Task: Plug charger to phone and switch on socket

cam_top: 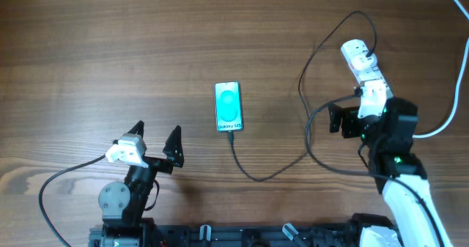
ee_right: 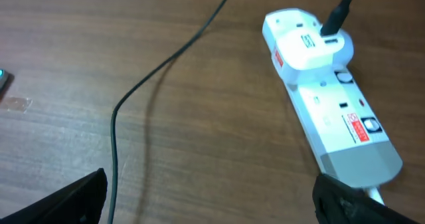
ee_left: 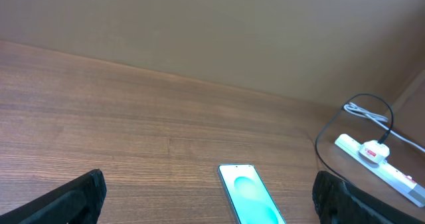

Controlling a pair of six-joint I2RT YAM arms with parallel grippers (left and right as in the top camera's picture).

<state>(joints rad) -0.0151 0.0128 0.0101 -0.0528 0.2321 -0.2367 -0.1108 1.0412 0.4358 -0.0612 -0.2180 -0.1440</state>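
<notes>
On the desk (cam_top: 88, 49), the phone (cam_top: 228, 106) is lying flat, the charger (cam_top: 259, 179) touching its near edge. Left of the phone, the left fingers (cam_top: 173, 141) are standing wide and empty, apart from it. Right of the phone, the right fingers (ee_right: 76, 201) are hanging wide, empty, the socket (ee_right: 332, 117) lying beyond them.
</notes>
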